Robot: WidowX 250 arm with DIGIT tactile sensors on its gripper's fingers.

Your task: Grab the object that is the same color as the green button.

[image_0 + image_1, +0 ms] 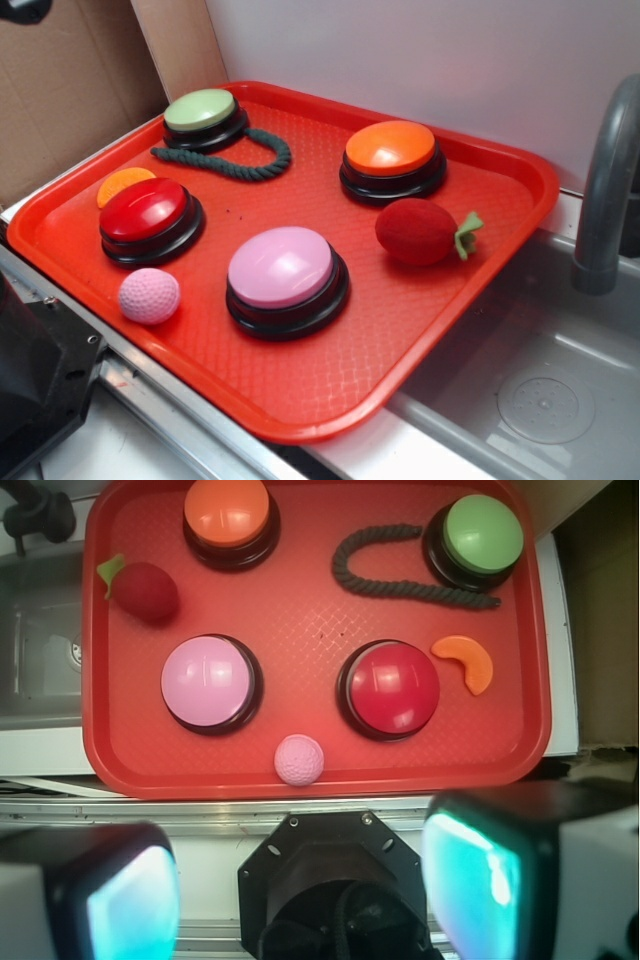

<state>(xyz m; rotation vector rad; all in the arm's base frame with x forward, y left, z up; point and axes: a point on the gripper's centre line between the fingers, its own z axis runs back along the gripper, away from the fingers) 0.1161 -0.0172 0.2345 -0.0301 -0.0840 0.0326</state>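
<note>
Curving dark green twisted rope [236,160], thin, floppy

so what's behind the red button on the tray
An orange slice lies behind the red button, partly hidden by the dome in the exterior view. The wrist view shows the whole crescent, apart from the button. Farther back lies the green rope.
</note>
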